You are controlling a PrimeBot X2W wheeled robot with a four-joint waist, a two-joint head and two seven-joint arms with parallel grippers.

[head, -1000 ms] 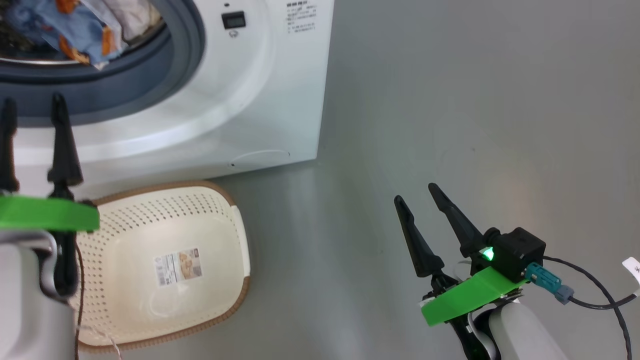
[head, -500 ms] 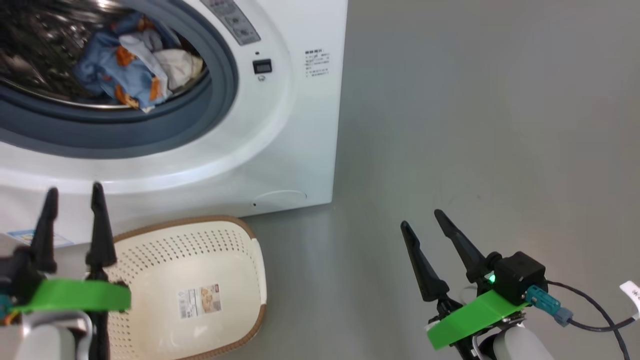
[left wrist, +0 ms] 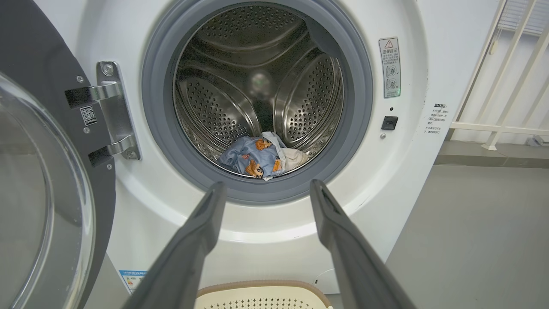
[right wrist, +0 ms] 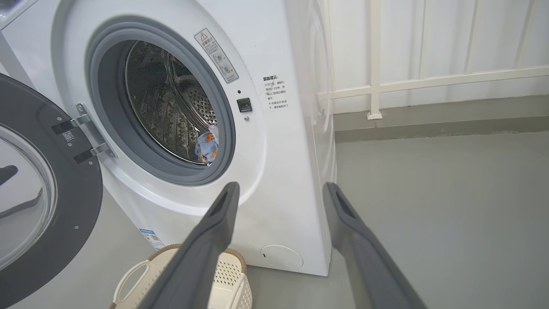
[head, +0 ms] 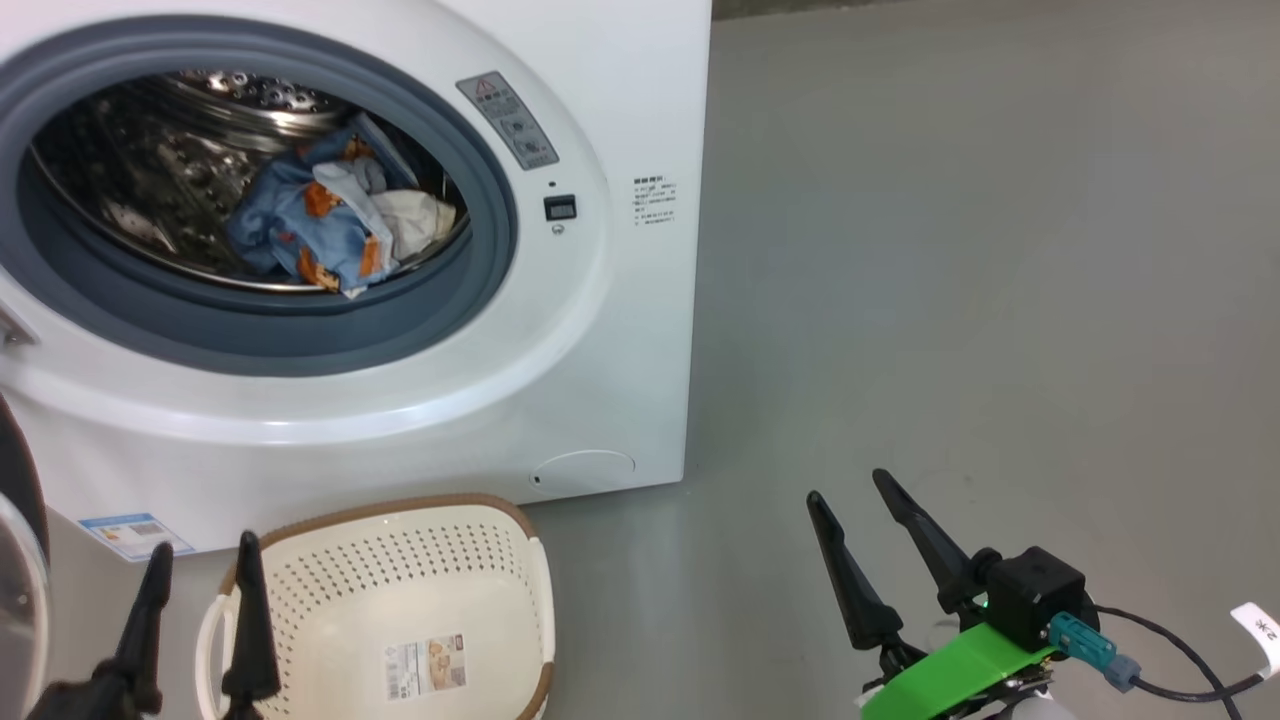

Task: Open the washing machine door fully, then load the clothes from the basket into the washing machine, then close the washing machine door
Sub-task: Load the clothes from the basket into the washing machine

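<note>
The washing machine door (right wrist: 47, 189) stands swung open on the robot's left of the washing machine (head: 600, 330). It hangs from a steel hinge (left wrist: 109, 116) beside the drum opening, with its black rim and bulging glass turned outward. The round opening is uncovered, framed by the grey-blue rubber ring (head: 480, 290). Inside, the clothes (head: 320, 225) lie in a heap at the bottom of the perforated steel drum (left wrist: 257, 81), near the front lip. They are light-blue fabric with orange-brown print and a fold of cream-white cloth.

The basket (head: 380, 560) sits on the grey floor (head: 950, 250) just in front of the machine, below the opening, and a paper label (head: 427, 667) shows on its bottom. A blue sticker (head: 130, 532) is on the machine's lower front, and a round flap (head: 583, 468) is at the lower corner on the robot's right.

The left gripper (head: 204, 550) is near the basket's left handle and points toward the opening. Its jaws are spread wide with nothing between them. The right gripper (head: 846, 487) is over the bare floor to the right of the machine, well apart from the basket. Its jaws are likewise spread wide and hold nothing. A white railing (right wrist: 429, 77) runs along the wall behind.
</note>
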